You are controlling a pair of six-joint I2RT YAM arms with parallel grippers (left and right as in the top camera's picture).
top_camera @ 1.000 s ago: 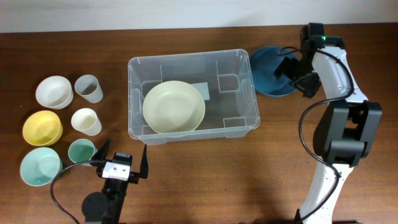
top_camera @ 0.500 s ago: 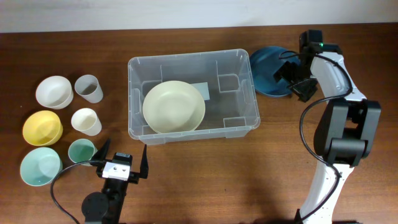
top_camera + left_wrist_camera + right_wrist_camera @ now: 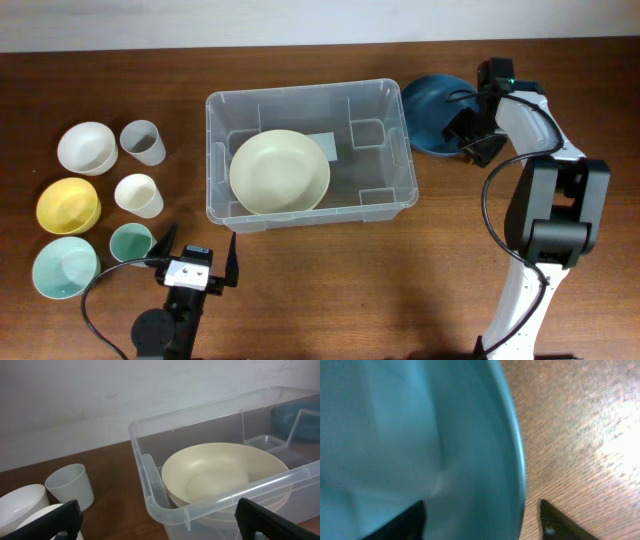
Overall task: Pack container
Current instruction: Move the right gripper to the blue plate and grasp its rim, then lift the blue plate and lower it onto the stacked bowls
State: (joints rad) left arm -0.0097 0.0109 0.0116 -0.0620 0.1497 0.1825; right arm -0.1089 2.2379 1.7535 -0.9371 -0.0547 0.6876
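Container (image 3: 385,170) sits open side up in the middle of the desk (image 3: 400,280). Its long axis runs left to right in the overhead view, turned slightly so the right end lies a little nearer the far edge. A white label (image 3: 326,148) shows through its clear base.

A wide cream bowl (image 3: 279,172) fills the left half of the container. In the left wrist view it seems to rest on a second one, though I cannot be sure. The right half shows only bare base and moulded ridges.

A dark blue bowl (image 3: 430,112) lies on the desk just beside the container's far right corner. The right gripper (image 3: 472,136) is at its right rim: the jaws straddle the rim, one finger inside and one over the wood, with a gap showing, so they are not gripping it.

The left gripper (image 3: 198,244) hangs near the front edge, left of centre, with its jaws wide and holding nothing.

Well apart to the left stand a white bowl (image 3: 85,148), a grey cup (image 3: 143,142), a cream cup (image 3: 138,195), a yellow bowl (image 3: 68,206), a green cup (image 3: 130,242) and a pale green bowl (image 3: 65,270). The desk's far edge meets a pale wall close behind the container.
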